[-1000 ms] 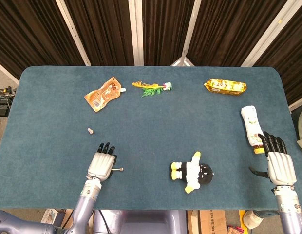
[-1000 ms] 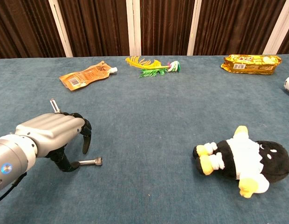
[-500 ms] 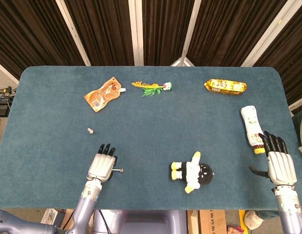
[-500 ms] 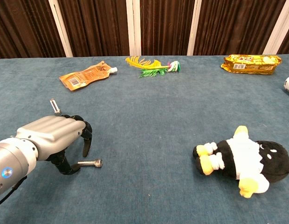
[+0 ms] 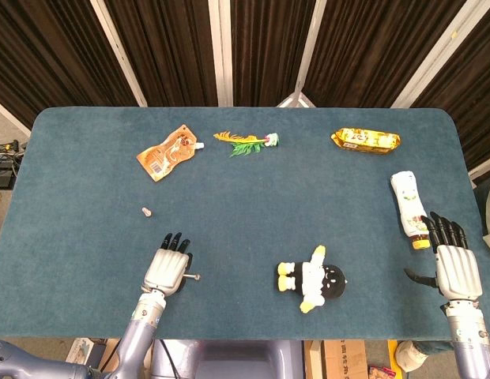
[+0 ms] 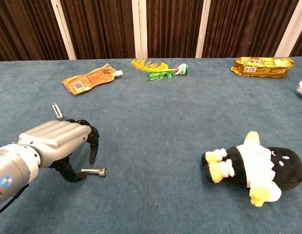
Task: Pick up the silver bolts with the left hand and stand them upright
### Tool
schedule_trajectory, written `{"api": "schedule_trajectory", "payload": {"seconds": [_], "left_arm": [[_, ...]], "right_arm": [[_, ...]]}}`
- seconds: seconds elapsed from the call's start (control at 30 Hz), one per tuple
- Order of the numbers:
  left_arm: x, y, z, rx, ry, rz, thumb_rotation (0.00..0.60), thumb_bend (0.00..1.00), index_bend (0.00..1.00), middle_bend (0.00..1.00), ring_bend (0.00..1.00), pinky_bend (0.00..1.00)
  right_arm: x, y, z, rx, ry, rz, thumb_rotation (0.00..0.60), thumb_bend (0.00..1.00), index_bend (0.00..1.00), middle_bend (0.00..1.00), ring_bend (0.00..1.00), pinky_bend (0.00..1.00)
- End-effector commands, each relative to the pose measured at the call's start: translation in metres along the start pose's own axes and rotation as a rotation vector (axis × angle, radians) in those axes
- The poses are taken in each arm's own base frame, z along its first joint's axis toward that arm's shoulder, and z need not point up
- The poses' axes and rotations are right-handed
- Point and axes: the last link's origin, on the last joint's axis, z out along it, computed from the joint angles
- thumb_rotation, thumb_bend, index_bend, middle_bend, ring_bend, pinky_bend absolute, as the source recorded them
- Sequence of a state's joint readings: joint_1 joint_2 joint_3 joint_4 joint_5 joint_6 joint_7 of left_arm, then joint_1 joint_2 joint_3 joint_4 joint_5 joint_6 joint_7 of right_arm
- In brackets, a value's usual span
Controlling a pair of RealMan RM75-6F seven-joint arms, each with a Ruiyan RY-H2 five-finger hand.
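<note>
One silver bolt [image 6: 95, 171] lies flat on the teal table [image 6: 156, 122], also seen in the head view [image 5: 193, 276]. My left hand [image 6: 53, 144] arches over its threaded end, with the fingers curved down and the thumb close beside the bolt's tip; nothing is lifted. From above, the left hand [image 5: 166, 271] sits near the table's front edge. A second silver bolt [image 6: 56, 110] stands upright just beyond the hand, at the left [image 5: 146, 212]. My right hand [image 5: 456, 268] hovers open and empty at the front right.
A penguin plush [image 5: 312, 280] lies front centre. An orange pouch [image 5: 166, 153], a yellow-green feather toy [image 5: 246, 142] and a gold snack pack [image 5: 365, 140] line the far side. A white bottle [image 5: 408, 207] lies just ahead of the right hand.
The left hand has slid slightly toward the front edge over the lying bolt, which barely shifted. The right hand has not moved.
</note>
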State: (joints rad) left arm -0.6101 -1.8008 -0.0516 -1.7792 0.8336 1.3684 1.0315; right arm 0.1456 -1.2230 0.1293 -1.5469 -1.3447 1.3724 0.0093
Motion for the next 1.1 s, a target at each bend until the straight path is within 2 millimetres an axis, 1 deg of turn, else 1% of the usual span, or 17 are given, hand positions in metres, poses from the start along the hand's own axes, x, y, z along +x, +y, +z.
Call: {"api": "schedule_trajectory", "payload": {"seconds": [0.03, 0.53, 1.1], "left_arm": [[-0.0005, 0.0008, -0.0004, -0.003, -0.001, 0.0, 0.6, 0.44, 0.51, 0.14, 0.0, 0.0], [-0.0029, -0.0025, 0.0007, 0.016, 0.014, 0.046, 0.6, 0.45, 0.53, 0.16, 0.0, 0.0], [-0.007, -0.0013, 0.0015, 0.003, 0.019, 0.066, 0.6, 0.46, 0.53, 0.16, 0.0, 0.0]], "right_arm": [[0.0002, 0.0005, 0.0001, -0.003, 0.0, 0.001, 0.6, 0.05, 0.12, 0.07, 0.02, 0.0], [0.0002, 0.0013, 0.0009, -0.013, 0.006, 0.008, 0.6, 0.05, 0.12, 0.07, 0.02, 0.0], [-0.0002, 0.0019, 0.0016, -0.02, 0.008, 0.011, 0.6, 0.05, 0.12, 0.07, 0.02, 0.0]]}}
